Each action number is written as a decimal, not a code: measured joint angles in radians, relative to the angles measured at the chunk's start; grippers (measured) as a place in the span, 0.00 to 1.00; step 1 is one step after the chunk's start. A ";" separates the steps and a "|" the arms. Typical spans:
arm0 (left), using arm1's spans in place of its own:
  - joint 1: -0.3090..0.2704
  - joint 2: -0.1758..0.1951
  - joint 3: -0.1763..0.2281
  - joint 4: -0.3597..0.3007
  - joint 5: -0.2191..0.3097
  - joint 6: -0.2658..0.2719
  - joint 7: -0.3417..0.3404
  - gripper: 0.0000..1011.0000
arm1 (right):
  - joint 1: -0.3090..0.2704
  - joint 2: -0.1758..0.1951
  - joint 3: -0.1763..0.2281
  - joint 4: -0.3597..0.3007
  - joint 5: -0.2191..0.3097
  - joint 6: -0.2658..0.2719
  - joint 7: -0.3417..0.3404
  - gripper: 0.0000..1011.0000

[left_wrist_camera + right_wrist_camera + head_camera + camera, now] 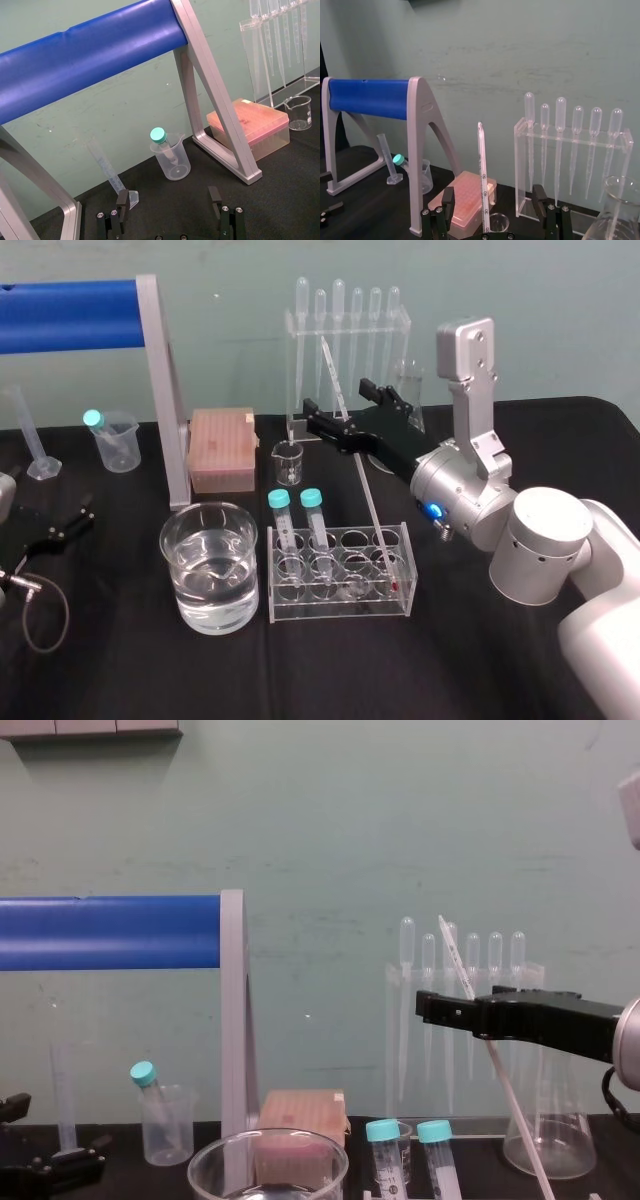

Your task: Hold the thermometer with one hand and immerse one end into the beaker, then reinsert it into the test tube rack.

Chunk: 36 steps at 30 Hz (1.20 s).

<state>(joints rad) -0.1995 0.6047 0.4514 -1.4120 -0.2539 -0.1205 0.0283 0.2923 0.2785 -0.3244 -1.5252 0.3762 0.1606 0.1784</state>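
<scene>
The thermometer [352,450] stands slanted, its lower end in the clear test tube rack [338,612] at the right, its top leaning toward the back. My right gripper [350,412] is open around its upper half, one black finger on each side. In the right wrist view the thermometer [483,180] rises between the fingers [447,200] without touching either. The beaker [210,565], part full of water, stands left of the rack. My left gripper [168,200] is held open and empty above the table at the far left [62,528].
Two teal-capped tubes [295,525] stand in the rack. Behind are a pipette stand [345,350], a small glass beaker [288,462], a pink tip box [222,448], a conical flask [550,1130] and a blue-barred frame [160,390]. A plastic cup [115,440] and a cylinder [30,435] stand far left.
</scene>
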 joint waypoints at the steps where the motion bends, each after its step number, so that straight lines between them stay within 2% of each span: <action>1: 0.000 0.000 0.000 0.000 0.000 0.000 0.000 1.00 | 0.000 -0.001 0.001 0.001 -0.001 0.001 0.002 0.99; 12: 0.000 0.000 0.000 0.000 0.000 0.000 0.000 1.00 | 0.002 -0.019 0.012 0.011 -0.025 0.009 0.023 0.99; 30: 0.000 0.000 0.000 0.000 0.000 0.000 0.000 1.00 | 0.002 -0.017 0.011 0.011 -0.023 0.009 0.021 0.99; 36: 0.000 0.000 0.000 0.000 0.000 0.000 0.000 1.00 | 0.002 -0.017 0.010 0.010 -0.022 0.009 0.021 0.89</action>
<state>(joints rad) -0.1995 0.6047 0.4514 -1.4120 -0.2539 -0.1205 0.0283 0.2943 0.2617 -0.3141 -1.5150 0.3541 0.1695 0.1996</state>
